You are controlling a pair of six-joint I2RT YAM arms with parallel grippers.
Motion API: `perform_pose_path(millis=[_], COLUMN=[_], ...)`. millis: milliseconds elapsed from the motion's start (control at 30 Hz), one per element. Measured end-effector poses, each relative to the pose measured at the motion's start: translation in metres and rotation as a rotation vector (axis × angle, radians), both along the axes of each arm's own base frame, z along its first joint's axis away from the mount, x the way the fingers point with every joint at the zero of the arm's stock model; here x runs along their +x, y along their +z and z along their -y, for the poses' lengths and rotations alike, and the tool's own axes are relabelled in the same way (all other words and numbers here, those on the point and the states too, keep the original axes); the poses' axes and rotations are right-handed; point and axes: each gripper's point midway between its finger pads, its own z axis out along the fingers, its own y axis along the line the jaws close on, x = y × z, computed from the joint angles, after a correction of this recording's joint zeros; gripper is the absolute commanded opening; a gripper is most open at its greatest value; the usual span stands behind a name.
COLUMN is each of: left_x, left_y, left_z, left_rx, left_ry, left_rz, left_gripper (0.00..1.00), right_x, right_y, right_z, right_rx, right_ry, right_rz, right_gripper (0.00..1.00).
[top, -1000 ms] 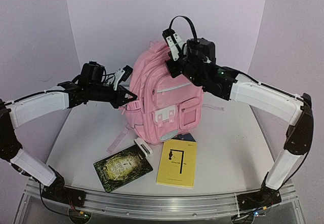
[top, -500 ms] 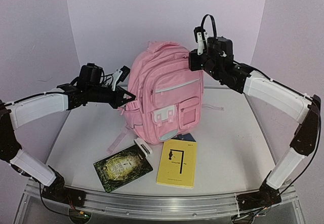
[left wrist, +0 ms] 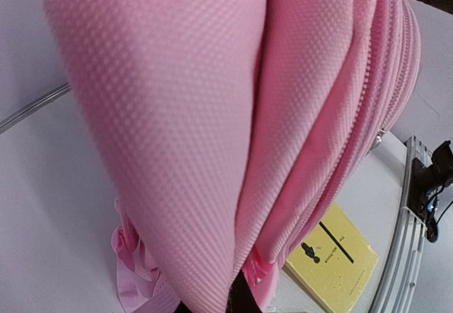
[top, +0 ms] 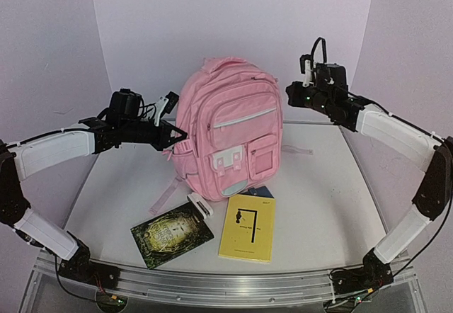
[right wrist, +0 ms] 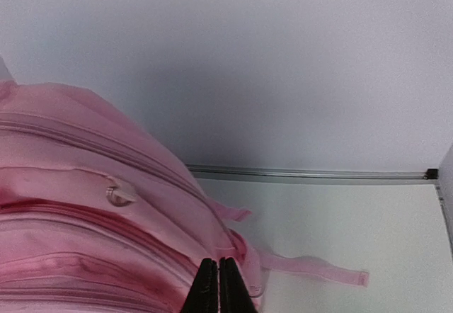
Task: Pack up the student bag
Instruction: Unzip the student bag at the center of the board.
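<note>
From above, the bag (top: 230, 136) stands upright in the middle of the table (top: 318, 200), all zips looking closed; the left gripper (top: 175, 133) is at its left side, the right gripper (top: 291, 93) is free in the air near its upper right corner; a yellow book (top: 247, 228) and a green book (top: 171, 234) lie in front, not yet packed.

In the left wrist view, pink fabric fills the middle of the picture; the jaws seem clamped on a fold of the side, though mostly hidden; if this thin fold slips, the bag can fall forward onto the books.

In the right wrist view, the fingers are slightly apart, holding nothing, above the bag top; the zip pull (right wrist: 120, 196) is small and lies flat, so a closed or badly aimed approach may push the soft top in or tip the bag; the loose strap (right wrist: 311, 270) could also catch.
</note>
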Motion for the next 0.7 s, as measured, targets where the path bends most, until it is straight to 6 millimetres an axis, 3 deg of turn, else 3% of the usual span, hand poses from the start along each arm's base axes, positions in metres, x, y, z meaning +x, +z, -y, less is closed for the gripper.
perform_pose_path(millis=[67, 333, 567, 700], left_x=[-0.001, -0.003, -0.004, -0.005], left_y=[0.0, 0.0, 0.001, 0.001], left_z=[0.001, 0.001, 0.002, 0.002], left_rx=[-0.002, -0.003, -0.004, -0.005], left_ry=[-0.006, -0.014, -0.021, -0.026], left_rz=[-0.001, -0.006, -0.012, -0.016], left_gripper=[0.0, 0.0, 0.0, 0.0], right_x=[-0.011, -0.044, -0.049, -0.042], right_y=[0.013, 0.072, 0.096, 0.095], right_z=[-0.012, -0.042, -0.055, -0.064], right_rx=[0.053, 0.222, 0.274, 0.286], right_ry=[0.077, 0.302, 0.386, 0.414], right_rz=[0.009, 0.087, 0.109, 0.097], right_gripper=[0.4, 0.47, 0.43, 0.39])
